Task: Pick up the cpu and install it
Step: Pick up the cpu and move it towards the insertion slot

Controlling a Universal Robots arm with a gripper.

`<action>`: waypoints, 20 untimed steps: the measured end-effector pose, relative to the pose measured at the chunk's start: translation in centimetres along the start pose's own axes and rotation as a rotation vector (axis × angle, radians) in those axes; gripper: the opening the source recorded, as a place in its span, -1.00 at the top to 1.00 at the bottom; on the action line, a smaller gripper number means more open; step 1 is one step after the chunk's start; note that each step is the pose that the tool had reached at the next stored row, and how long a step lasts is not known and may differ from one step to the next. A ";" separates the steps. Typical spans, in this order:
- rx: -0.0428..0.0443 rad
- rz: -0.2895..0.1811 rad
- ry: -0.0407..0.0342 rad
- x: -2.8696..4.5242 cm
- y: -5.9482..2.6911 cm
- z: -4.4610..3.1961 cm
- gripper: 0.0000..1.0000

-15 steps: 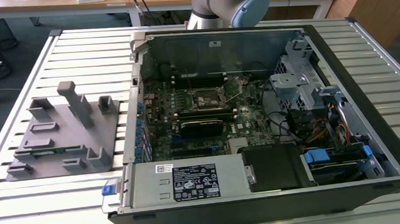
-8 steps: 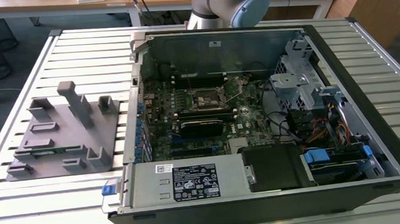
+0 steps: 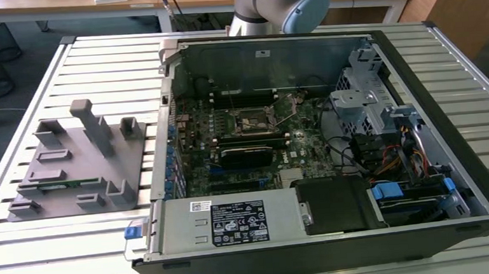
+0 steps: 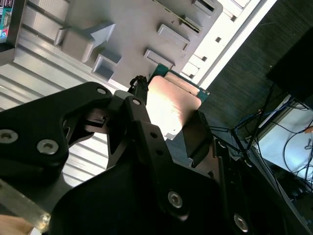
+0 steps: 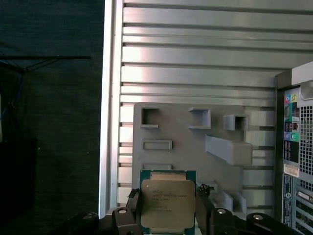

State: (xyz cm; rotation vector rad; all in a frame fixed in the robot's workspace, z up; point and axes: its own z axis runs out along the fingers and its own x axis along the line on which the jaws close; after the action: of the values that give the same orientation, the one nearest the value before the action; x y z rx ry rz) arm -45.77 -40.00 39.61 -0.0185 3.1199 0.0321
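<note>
Now, exterior view: you see the arm [image 3: 274, 4] behind the open computer case [image 3: 274, 59], with the dark socket frame [image 3: 256, 120] on its board. The grey fixture [image 3: 76, 163] sits on the slatted surface [image 3: 65, 256] towards the exterior view's left.
First wrist view: your gripper [image 5: 167, 210] has its fingers [image 5: 203, 211] clenched on the cpu [image 5: 167, 200], whose metal top faces the camera.
Second wrist view: the cpu [image 4: 171, 105] sits between the black fingers [image 4: 142, 117], with the fixture [image 4: 122, 29] behind it.

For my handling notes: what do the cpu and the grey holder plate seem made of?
The cpu: apparently metal lid, silvery, reflecting light; green rim looks like circuit board. The grey holder plate: likely matte plastic, uniform and dull.
</note>
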 end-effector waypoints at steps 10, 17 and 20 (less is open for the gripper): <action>-0.0001 0.000 -0.0003 -0.97 -0.02 0.07 -0.07; -0.0001 0.000 -0.0003 -1.27 -0.02 0.12 -0.07; -0.0002 0.000 -0.0003 -1.43 -0.03 0.14 -0.07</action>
State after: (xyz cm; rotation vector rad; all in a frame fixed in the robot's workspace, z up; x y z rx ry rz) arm -44.34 -40.01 39.50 -0.0187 3.1196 0.0324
